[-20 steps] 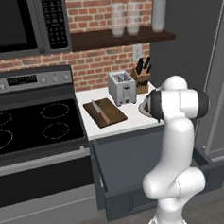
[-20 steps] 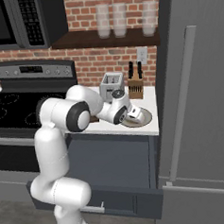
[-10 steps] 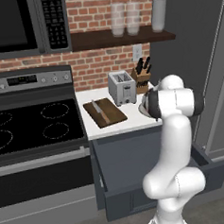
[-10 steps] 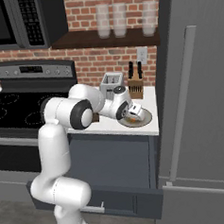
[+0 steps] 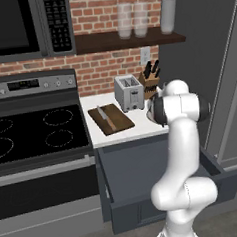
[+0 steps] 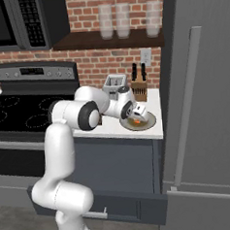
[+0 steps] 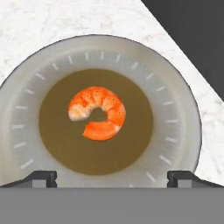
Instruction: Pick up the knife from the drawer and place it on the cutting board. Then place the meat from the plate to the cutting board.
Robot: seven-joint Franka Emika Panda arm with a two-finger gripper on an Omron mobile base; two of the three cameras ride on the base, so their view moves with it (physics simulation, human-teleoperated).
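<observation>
So our knife [image 5: 107, 119] lies on the cutting board [image 5: 111, 119], and that part is done. The meat [image 7: 98, 112] sits in the middle of the plate [image 7: 26, 131]. We reach down over it, our gripper [image 6: 138, 113] wide apart, holding nothing.

Over the last second we see the gripper [image 6: 136, 119] rise higher over the plate [image 6: 149, 124], from a tilted hover above its near edge to a spot just above the meat [image 6: 136, 121]. The wrist swings round so the hand points more steeply down. From the hand camera, the two fingertips [image 7: 41, 178] stand wide apart on either side of the meat [image 7: 99, 112], not touching it.
</observation>
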